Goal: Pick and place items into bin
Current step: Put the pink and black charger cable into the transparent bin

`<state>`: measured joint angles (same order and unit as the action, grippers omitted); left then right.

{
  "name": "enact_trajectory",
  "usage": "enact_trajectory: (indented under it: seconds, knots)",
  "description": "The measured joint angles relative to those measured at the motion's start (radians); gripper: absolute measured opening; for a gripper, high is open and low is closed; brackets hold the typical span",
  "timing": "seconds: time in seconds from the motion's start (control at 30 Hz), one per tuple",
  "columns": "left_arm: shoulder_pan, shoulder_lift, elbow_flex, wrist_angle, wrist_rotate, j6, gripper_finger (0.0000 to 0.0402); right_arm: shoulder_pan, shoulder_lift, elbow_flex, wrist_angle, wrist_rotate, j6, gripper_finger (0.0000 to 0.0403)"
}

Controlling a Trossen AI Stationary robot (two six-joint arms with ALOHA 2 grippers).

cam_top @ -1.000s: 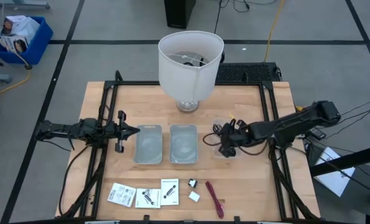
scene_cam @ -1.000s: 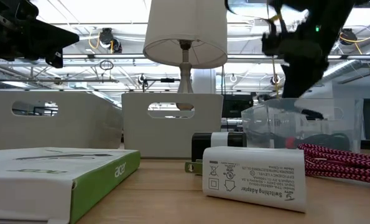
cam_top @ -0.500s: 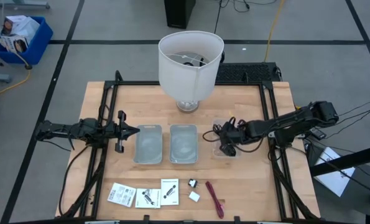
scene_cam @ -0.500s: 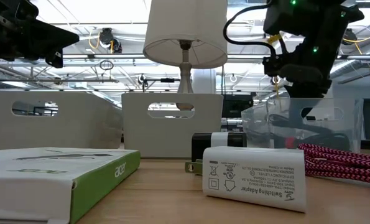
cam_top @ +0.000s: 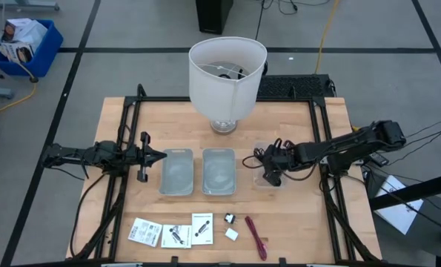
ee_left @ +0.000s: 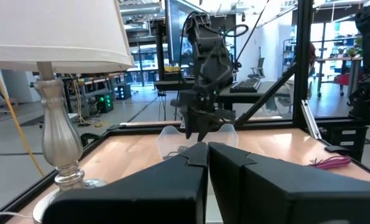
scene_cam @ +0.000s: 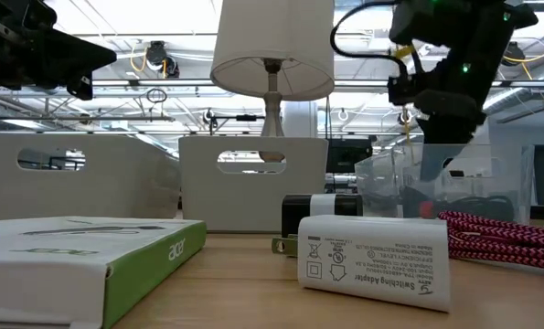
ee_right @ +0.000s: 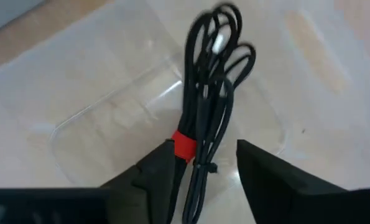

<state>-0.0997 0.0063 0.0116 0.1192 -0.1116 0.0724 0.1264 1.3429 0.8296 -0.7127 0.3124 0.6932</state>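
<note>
My right gripper (cam_top: 268,169) hovers open over a small clear bin (cam_top: 281,182) right of the table's middle. A black coiled cable with a red tie (ee_right: 206,93) shows by its fingers, loops over the bin's floor (ee_right: 110,124). White packets (cam_top: 144,231) (cam_top: 176,235) (cam_top: 202,226), two tiny parts (cam_top: 230,219) (cam_top: 233,234) and a magenta cable lie flat near the table's front edge. My left gripper (cam_top: 158,155) waits shut at the left, beside two opaque grey bins (cam_top: 177,170) (cam_top: 219,170). My right gripper points down with the cable's tied end (ee_right: 185,144) in line with the gap between its spread fingers. Whether a finger still touches the cable, I cannot tell.
A big white lampshade (cam_top: 227,70) on its lamp base stands at the table's far middle. In the low view a white adapter (scene_cam: 372,260), a boxed item (scene_cam: 80,256) and the braided magenta cable (scene_cam: 500,238) lie near the front edge.
My right gripper has sunk a little toward the clear bin and shifted slightly toward the table's left.
</note>
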Motion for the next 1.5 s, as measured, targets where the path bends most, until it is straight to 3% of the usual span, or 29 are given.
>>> enact_trajectory:
  seconds: [0.17,0.4,0.5,0.63,0.7,0.9,1.03,1.2,1.5]
  knots:
    - [0.0,0.0,0.0,-0.004,0.0,0.0,0.0021,-0.006,-0.101,0.084,-0.035,-0.063,-0.043,0.0176]
    - [0.0,0.0,0.0,-0.004,-0.001,0.001,0.0021,0.046,-0.228,0.164,-0.007,-0.169,-0.08,0.0149]
    - [0.0,0.0,0.0,-0.005,-0.001,-0.004,0.0021,0.062,-0.251,0.164,-0.016,-0.193,-0.078,0.011]
    - [0.0,0.0,0.0,-0.015,-0.001,-0.007,0.0021,0.084,-0.257,0.164,-0.031,-0.182,-0.086,0.0027]
    - [0.0,0.0,0.0,-0.018,-0.001,-0.008,0.0021,0.094,-0.255,0.164,-0.033,-0.183,-0.121,0.0009]
    - [0.0,0.0,0.0,-0.019,0.011,0.0,0.0021,0.1,-0.253,0.156,-0.003,-0.186,-0.102,0.0019]
    - [0.0,0.0,0.0,-0.017,0.02,0.017,0.0021,0.105,-0.254,0.086,0.137,-0.188,0.019,0.0017]
    - [0.0,0.0,0.0,-0.01,0.018,0.065,0.0021,0.109,-0.254,-0.005,0.334,-0.237,0.002,0.0015]
    - [0.0,0.0,0.0,-0.012,-0.002,0.064,0.0021,0.293,-0.191,0.014,0.35,-0.107,0.06,0.0015]
